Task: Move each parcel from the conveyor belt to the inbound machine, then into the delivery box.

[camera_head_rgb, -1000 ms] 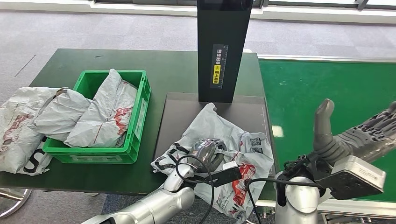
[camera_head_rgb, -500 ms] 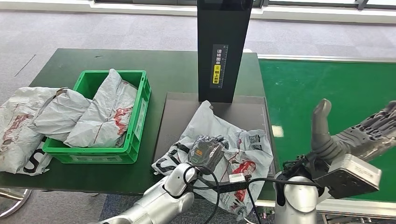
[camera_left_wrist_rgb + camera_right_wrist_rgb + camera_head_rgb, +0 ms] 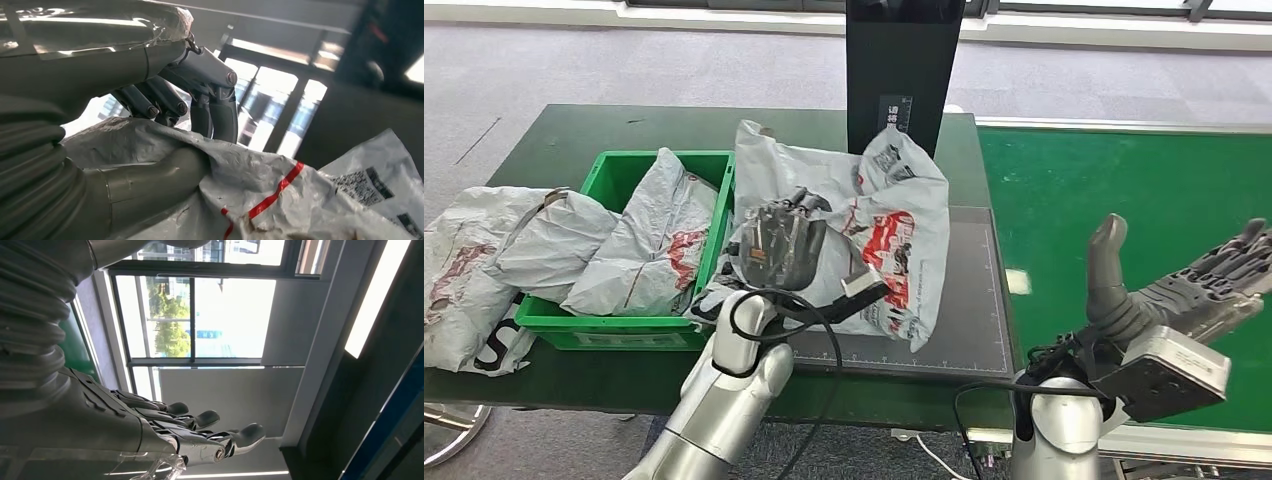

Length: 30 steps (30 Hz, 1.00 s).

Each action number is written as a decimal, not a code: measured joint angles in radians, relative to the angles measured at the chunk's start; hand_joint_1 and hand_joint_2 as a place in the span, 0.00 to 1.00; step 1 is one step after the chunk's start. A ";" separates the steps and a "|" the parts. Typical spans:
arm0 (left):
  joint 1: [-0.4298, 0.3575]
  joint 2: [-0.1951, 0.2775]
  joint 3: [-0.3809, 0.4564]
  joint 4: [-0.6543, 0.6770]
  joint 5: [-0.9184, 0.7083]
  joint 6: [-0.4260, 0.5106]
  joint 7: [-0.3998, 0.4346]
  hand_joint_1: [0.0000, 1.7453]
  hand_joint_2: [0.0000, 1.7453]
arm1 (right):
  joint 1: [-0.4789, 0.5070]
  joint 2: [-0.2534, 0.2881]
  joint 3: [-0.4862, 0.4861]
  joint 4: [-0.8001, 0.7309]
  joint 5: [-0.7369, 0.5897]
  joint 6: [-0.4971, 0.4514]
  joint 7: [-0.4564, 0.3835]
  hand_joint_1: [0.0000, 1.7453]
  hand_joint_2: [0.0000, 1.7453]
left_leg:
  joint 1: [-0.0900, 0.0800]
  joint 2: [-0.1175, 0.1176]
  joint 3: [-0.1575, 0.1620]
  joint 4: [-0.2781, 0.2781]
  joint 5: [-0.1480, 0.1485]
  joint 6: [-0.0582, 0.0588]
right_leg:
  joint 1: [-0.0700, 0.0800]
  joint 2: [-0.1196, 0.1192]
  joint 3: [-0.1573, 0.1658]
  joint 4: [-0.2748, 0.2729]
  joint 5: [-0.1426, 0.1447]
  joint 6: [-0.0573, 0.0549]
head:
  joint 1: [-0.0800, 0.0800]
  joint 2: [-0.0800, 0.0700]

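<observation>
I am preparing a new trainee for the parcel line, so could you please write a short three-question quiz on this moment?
1. True or false: the left hand holds the lifted parcel above the grey scanner plate.
2. Which describes the right hand?
A. gripping a parcel
B. open, holding nothing, over the green conveyor belt
C. resting in the crate
3. Fill in: the green crate already contains grey ____.

Key
1. True
2. B
3. parcels
</observation>
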 joint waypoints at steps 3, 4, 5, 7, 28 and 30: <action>0.017 0.000 0.070 -0.072 0.090 0.000 -0.067 1.00 1.00 | 0.001 0.000 -0.002 0.000 0.001 0.000 0.000 0.00 1.00 | 0.000 0.000 0.000 0.000 0.000 0.000 | 0.000 0.000 0.000 0.000 0.000 0.000 | 0.000 0.000; 0.022 0.000 0.091 -0.089 0.100 0.000 -0.080 1.00 1.00 | 0.001 0.000 -0.002 0.000 0.002 0.000 0.000 0.00 1.00 | 0.000 0.000 0.000 0.000 0.000 0.000 | 0.000 0.000 0.000 0.000 0.000 0.000 | 0.000 0.000; 0.027 0.000 0.111 -0.104 0.103 0.000 -0.089 1.00 1.00 | 0.001 0.000 -0.002 0.000 0.003 0.000 0.000 0.00 1.00 | 0.000 0.000 0.000 0.000 0.000 0.000 | 0.000 0.000 0.000 0.000 0.000 0.000 | 0.000 0.000; 0.032 0.000 0.154 -0.129 0.104 0.000 -0.102 1.00 1.00 | 0.002 0.000 -0.002 0.002 0.007 0.000 0.000 0.00 1.00 | 0.000 0.000 0.000 0.000 0.000 0.000 | 0.000 0.000 0.000 0.000 0.000 0.000 | 0.000 0.000; 0.022 0.133 0.444 -0.227 -0.141 0.000 0.318 1.00 1.00 | 0.035 -0.003 -0.006 0.003 0.023 0.000 0.000 0.00 1.00 | 0.002 0.000 0.001 0.000 0.001 -0.001 | 0.002 0.000 -0.001 0.000 0.000 -0.003 | 0.000 0.000; 0.021 0.146 0.448 -0.219 -0.141 0.000 0.303 1.00 1.00 | 0.035 -0.003 -0.005 0.003 0.023 0.000 0.000 0.00 1.00 | 0.002 -0.001 0.000 0.000 0.001 -0.002 | 0.002 -0.001 0.000 0.001 0.000 -0.003 | 0.000 0.000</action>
